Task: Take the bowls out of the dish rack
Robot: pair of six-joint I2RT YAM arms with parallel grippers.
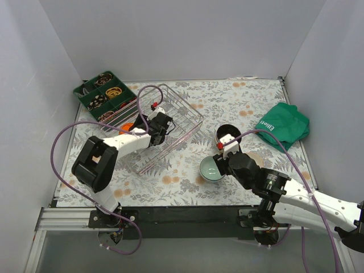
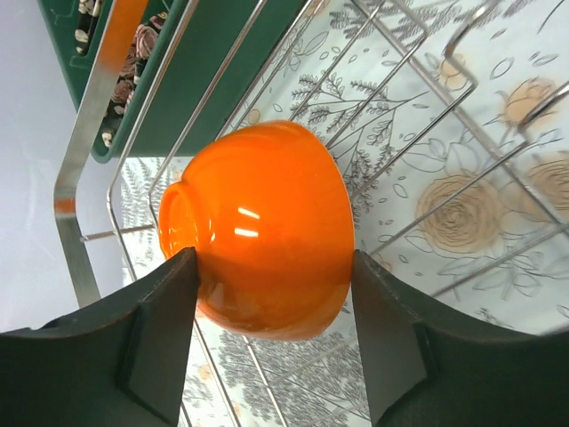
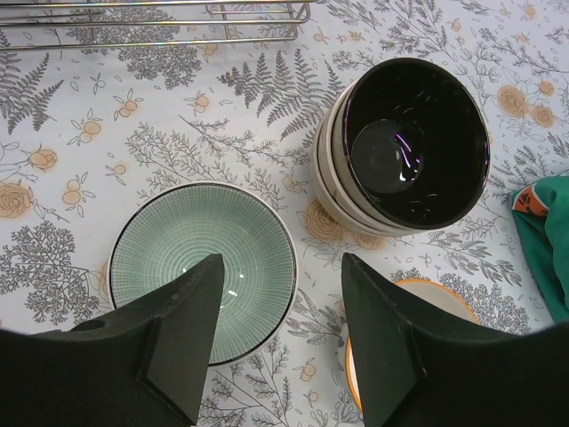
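Blk/wht arms (image 1: 128,142), purple cables (image 1: 53,152)

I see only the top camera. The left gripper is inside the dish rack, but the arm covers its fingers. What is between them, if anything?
Observer: An orange bowl lies on its side in the dish rack. The left gripper has one finger on each side of it, and both look in contact.
Operator: Does the right gripper hold something?
Observer: No. The right gripper is open and empty, above the table, with a green bowl partly behind one finger.
Operator: Is anything hidden under that arm?
Observer: Yes. A white bowl with an orange rim shows partly behind the other finger, near the black-lined bowl.
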